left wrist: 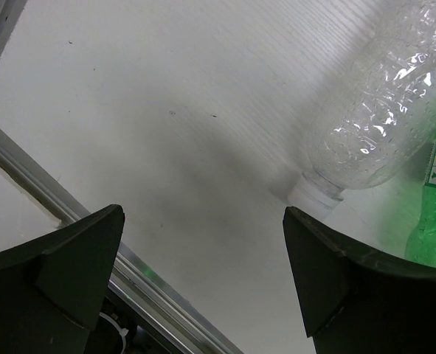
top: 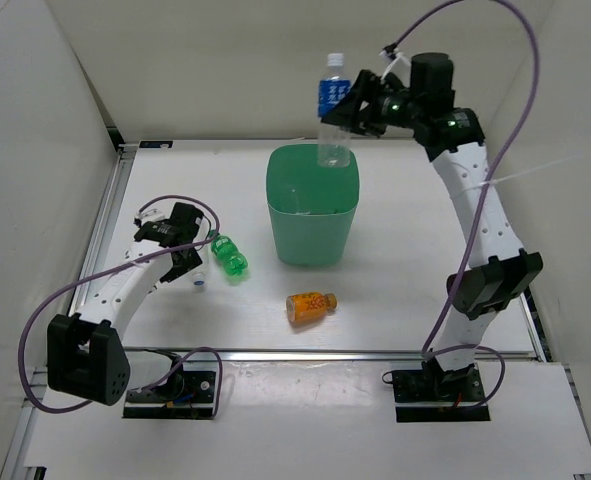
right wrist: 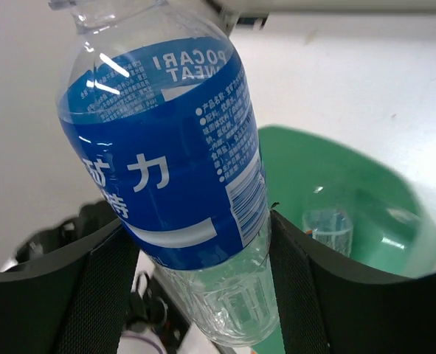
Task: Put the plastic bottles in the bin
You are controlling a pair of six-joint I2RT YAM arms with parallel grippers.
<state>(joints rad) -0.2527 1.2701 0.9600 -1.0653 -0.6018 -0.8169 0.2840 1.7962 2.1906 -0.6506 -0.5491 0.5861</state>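
Currently held: blue-label bottle point(top: 333, 100), upright, white cap on top, clamped at its lower half between the fingers of the right gripper point(top: 347, 112).
Bottle position: raised above the far rim of the bin point(top: 310, 235); whether it hangs fully over the opening cannot be told.
Bin: mint-green, upright in the middle of the table point(top: 425, 300), mouth open, bare table on all its sides.
Inside bin: one clear bottle point(right wrist: 328, 230) visible in the right wrist view.
Orange bottle point(top: 311, 306): lying on its side in front of the bin, apart from it, free room all round.
Green bottle point(top: 229, 256): lying left of the bin, just beside the left gripper point(top: 190, 262).
Clear crumpled bottle point(left wrist: 380, 110): lying against the green one, neck pointing towards the left fingers.
Left gripper: low over the table, fingers spread wide, nothing between them.
Edges: metal rail point(top: 110, 215) on the table's left side, close to the left gripper; white walls point(top: 35, 150) enclose left, back and right.
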